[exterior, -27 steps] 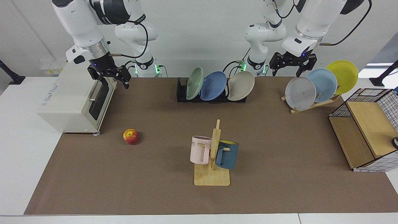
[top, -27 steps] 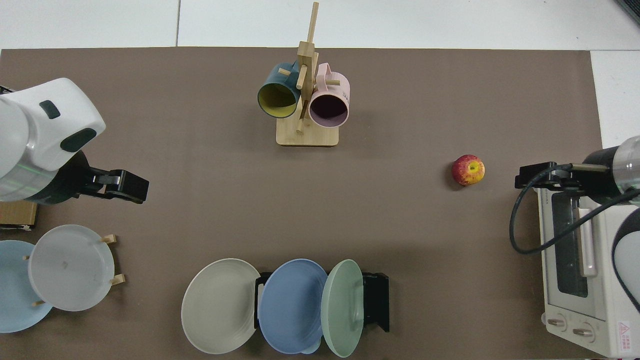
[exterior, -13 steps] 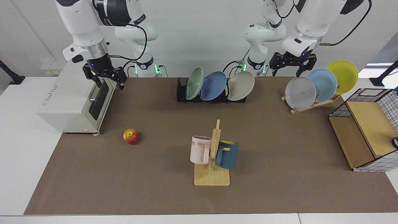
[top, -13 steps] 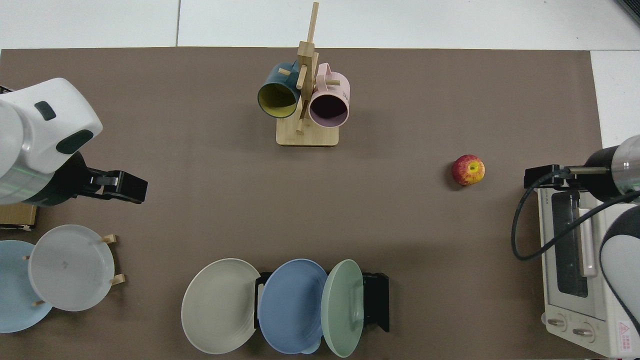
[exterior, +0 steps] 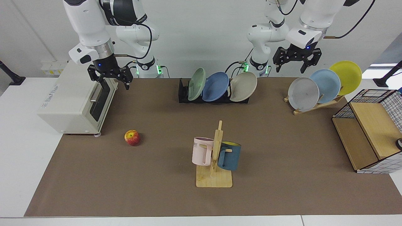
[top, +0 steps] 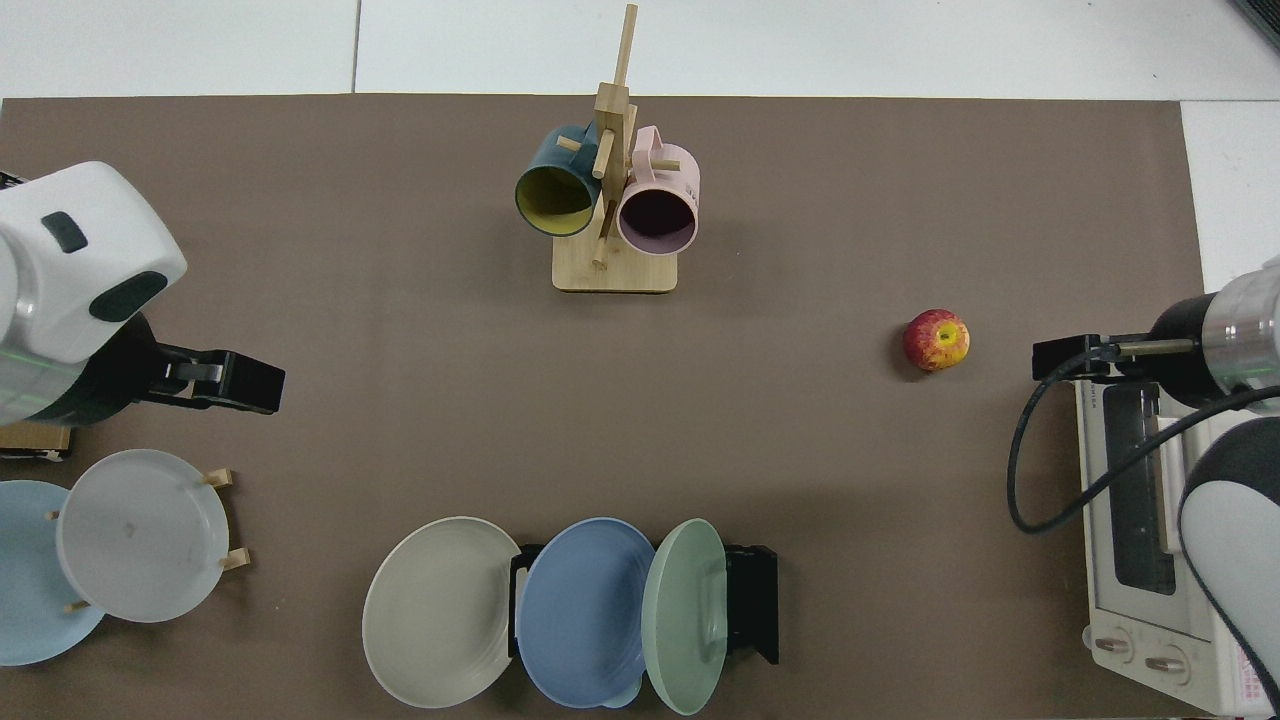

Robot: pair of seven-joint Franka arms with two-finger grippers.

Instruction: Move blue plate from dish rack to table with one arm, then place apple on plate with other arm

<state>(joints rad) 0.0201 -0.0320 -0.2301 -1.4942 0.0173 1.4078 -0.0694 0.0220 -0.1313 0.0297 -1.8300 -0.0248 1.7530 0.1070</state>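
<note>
Between its two neighbours in the dish rack (exterior: pixel 185 94), your blue plate (exterior: pixel 215 86) may drag them out; both claws, left (exterior: pixel 297 65) and right (exterior: pixel 110 78), hang spread

blue plate (exterior: pixel 215 86) stands tilted in the black dish rack (exterior: pixel 183 94); red-yellow apple (exterior: pixel 132 137) rests on the brown table (exterior: pixel 282 150).

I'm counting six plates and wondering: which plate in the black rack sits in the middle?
The blue plate, periwinkle, stands in the middle slot of the dish rack, between the green plate and the beige plate.
</note>
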